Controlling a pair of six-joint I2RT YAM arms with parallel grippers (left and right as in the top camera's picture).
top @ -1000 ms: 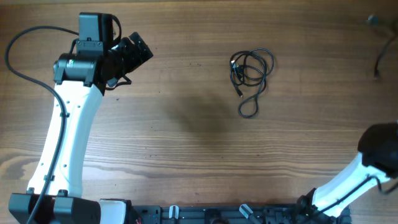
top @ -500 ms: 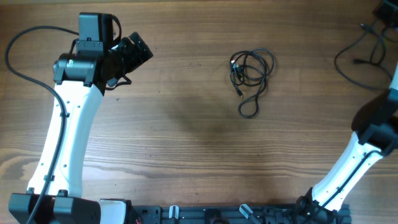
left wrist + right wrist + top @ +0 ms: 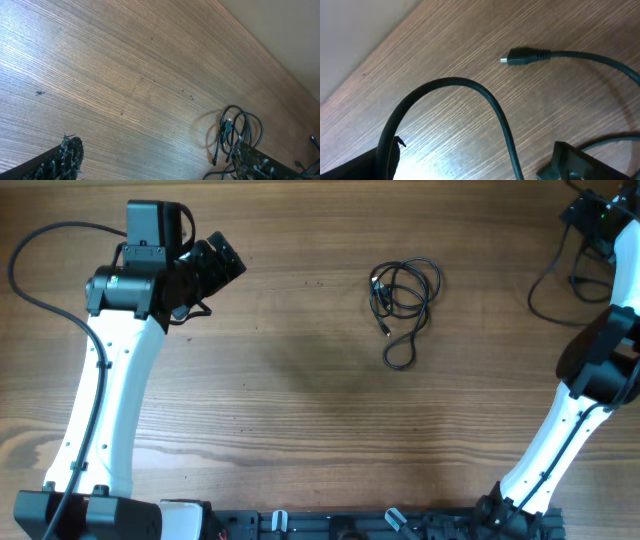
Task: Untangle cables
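Cables first: the main cable bundle (image 3: 384, 300) sits a bit right of centre in the upper half of the overhead view. It's a messy set of loops with one tail trailing down toward the middle of the wooden table (image 3: 300, 420). Nothing is touching it. In the left wrist view the same bundle shows in the lower right, partly hidden behind one of the fingers.

The left gripper (image 3: 222, 262) is in the upper left of the overhead frame, well apart from the bundle and angled roughly toward it. Its jaws are spread wide, and its own camera shows bare wood and part of the bundle between them.

There's also a loose cable (image 3: 531, 288) in the upper right corner of the overhead view. Its loops curl out to the left of and below the right gripper (image 3: 595, 212), which is up at the top right edge. In the right wrist view that cable arches up from beside the lower-left finger and drops back down between the two fingers. Its small plug (image 3: 521, 56) lies flat on the wood in the upper middle of the frame. The right jaws look spread apart too, not pinched on the cord. I can't tell whether the cord is resting against that lower-left finger.
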